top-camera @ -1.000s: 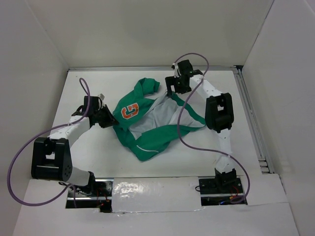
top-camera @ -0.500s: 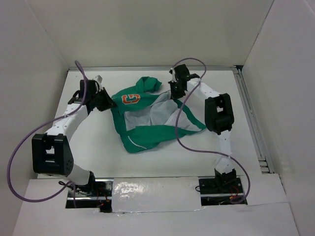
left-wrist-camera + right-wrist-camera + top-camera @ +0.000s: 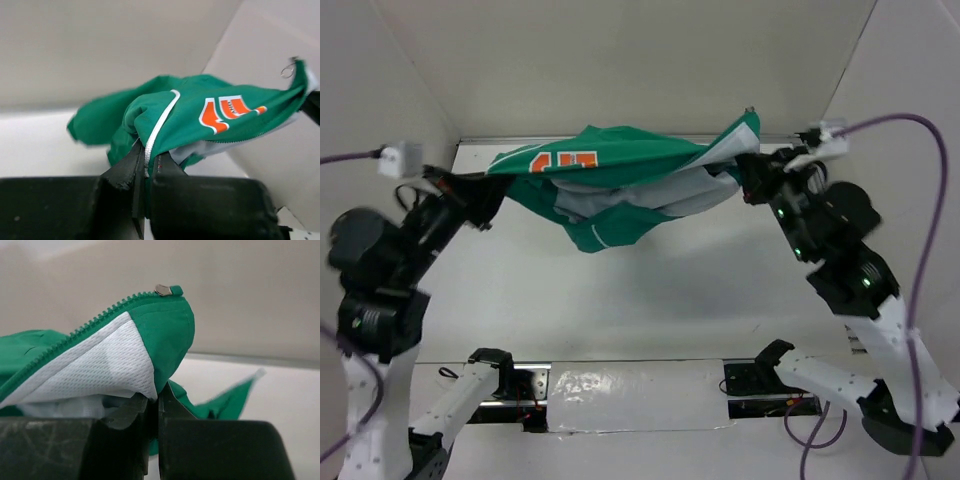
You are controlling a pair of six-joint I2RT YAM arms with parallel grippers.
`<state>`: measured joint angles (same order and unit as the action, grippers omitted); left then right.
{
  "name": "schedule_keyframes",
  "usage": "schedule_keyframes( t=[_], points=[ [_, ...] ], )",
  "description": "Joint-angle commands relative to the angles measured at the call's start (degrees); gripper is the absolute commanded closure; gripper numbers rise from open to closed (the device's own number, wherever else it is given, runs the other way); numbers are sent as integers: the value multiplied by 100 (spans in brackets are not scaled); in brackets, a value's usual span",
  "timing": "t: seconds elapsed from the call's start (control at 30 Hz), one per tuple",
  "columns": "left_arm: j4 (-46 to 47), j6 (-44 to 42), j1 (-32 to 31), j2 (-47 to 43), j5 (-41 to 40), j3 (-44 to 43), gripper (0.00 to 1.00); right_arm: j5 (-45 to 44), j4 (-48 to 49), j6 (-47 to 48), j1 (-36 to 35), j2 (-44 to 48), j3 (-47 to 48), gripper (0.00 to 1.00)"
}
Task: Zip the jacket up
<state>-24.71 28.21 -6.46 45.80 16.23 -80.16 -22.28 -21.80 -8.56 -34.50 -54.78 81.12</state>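
The green jacket (image 3: 620,175) hangs in the air, stretched between both arms above the white table, its white lining and orange patch showing. My left gripper (image 3: 492,195) is shut on the jacket's left end; in the left wrist view the fabric with white piping (image 3: 160,122) is pinched between the gripper's (image 3: 147,160) fingers. My right gripper (image 3: 745,172) is shut on the jacket's right corner. In the right wrist view the zipper teeth edge (image 3: 100,317) and its metal end (image 3: 162,289) rise above the gripper (image 3: 155,402). The lower hem (image 3: 605,235) sags toward the table.
White walls enclose the table (image 3: 650,300) on the left, back and right. A metal rail (image 3: 850,335) runs along the right edge. Purple cables (image 3: 920,200) loop off both wrists. The arm bases (image 3: 760,380) sit at the near edge.
Both arms have risen and spread apart, lifting the jacket off the table and pulling it taut. The right gripper closed on the jacket's corner within the last second.
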Motion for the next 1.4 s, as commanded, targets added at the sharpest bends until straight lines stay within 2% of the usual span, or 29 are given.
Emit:
schedule_keyframes(
  t=[0.0, 0.13, 0.27, 0.37, 0.47, 0.57, 0.6, 0.63, 0.67, 0.73, 0.77, 0.87, 1.0, 1.1, 1.17, 1.2, 1.27, 1.37],
  points=[
    [-253, -360, 83, -466, -428, -631, 100, -543, -281, 91, -205, 642, 9, 100],
    [-219, -500, 110, -687, -165, -1176, 100, -119, -420, 100, -443, 1242, 114, 100],
    [-157, -483, 119, -389, -172, -1038, 100, -539, -421, -276, -479, 1085, -52, 100],
    [27, -360, 110, 182, -471, -520, 100, -1197, -614, -829, -357, 672, -358, 96],
    [308, -176, 136, 1200, -787, -115, 100, -1393, -912, -1496, 169, -230, -719, 82],
    [388, -9, 459, 2962, -517, -26, 100, -1691, -1326, -2631, 662, -952, -1272, 85],
    [344, 79, 531, 3326, -281, -69, 92, -1709, -1266, -2860, 742, -1068, -1483, 80],
    [292, 141, 566, 3669, 0, -157, 77, -1605, -1195, -2993, 821, -1174, -1868, 55],
    [196, 211, 575, 4291, -14, -393, 53, -1543, -1116, -2994, 866, -1314, -1994, 41],
    [-138, 343, 593, 4726, -120, -666, 44, -1394, -1194, -2924, 1024, -1394, -2039, 17],
    [-253, 343, 628, 4910, -68, -876, 1, -1401, -1212, -2802, 1050, -1377, -2082, 1],
    [-43, 352, 620, 4720, 72, -704, 1, -841, -836, -2424, 1121, -1185, -2223, 0],
    [37, 238, 602, 4307, 451, -177, 1, 441, 51, -1686, 1384, -1271, -2233, 0],
    [37, 325, 357, 3990, 548, 517, 1, 1172, 185, -1632, 1665, -1832, -1761, 0],
    [159, 448, 59, 3762, 635, 1350, 1, 1261, -15, -1684, 1867, -2665, -1164, 0],
    [177, 518, -39, 3700, 688, 1354, 1, 1279, -26, -1589, 1868, -2669, -1012, 0],
    [361, 659, -364, 3524, 1012, 2037, 1, 1584, 149, -1308, 1877, -3212, -809, 0],
    [616, 817, -733, 3374, 1181, 2750, 1, 2182, -42, -824, 1859, -4108, 66, 0]
  ],
)
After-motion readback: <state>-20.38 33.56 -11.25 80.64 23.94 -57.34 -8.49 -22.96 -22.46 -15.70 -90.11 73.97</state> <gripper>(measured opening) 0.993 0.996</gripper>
